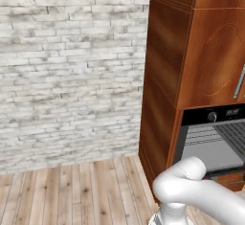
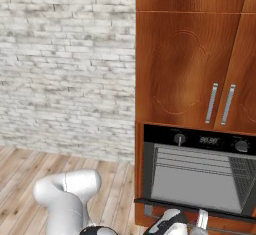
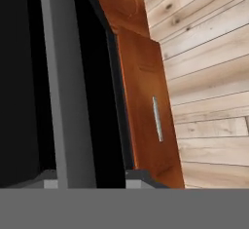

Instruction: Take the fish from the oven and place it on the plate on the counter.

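The black oven (image 2: 200, 179) stands open in the tall wood cabinet, with its grey interior and wire racks (image 2: 192, 165) bare as far as I can see. It also sits at the right edge (image 1: 215, 145) in the left base view. The fish, the plate and the counter are out of view. My arm's wrist end (image 2: 169, 223) hangs low in front of the oven's lower edge. The hand view looks along the black oven door (image 3: 19, 77) and its grey bar handle (image 3: 65, 86). My fingers are just in view at the bottom, on either side of the bar.
A reddish-brown drawer front (image 3: 146, 101) with a small metal handle (image 3: 157, 118) lies under the oven. Cabinet doors (image 2: 185, 64) with metal handles rise above it. A white brick wall (image 1: 72, 66) and pale plank floor (image 1: 76, 190) lie to the left.
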You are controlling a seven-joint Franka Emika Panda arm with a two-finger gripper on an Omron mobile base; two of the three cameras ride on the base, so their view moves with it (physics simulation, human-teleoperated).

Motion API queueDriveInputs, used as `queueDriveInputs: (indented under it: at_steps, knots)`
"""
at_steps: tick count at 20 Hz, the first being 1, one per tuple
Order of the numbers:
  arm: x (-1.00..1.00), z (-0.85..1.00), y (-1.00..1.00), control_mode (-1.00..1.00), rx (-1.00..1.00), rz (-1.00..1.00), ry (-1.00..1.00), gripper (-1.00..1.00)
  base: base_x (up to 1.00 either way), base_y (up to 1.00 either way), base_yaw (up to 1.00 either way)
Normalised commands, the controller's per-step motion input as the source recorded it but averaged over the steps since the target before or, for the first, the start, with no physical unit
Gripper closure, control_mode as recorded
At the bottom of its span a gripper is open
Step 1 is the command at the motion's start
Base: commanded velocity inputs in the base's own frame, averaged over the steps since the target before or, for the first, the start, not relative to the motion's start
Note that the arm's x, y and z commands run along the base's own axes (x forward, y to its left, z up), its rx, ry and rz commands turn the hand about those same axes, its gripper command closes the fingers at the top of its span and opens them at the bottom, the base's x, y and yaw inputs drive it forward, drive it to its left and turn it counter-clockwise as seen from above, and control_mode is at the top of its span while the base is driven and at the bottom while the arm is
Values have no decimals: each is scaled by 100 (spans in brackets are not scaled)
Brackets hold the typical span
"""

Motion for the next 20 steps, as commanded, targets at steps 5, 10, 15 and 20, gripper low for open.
queueDriveInputs:
  at_steps: [5,10,15,20]
  knots:
    - [-38,-27,-15,-100,0,0,6,100,0,0,0]
    - [-4,-2,-18,-100,3,-5,2,-100,0,0,0]
    - [-5,5,-4,-100,0,-2,0,-100,0,0,0]
    - [-39,51,0,-100,0,1,-6,-100,0,0,0]
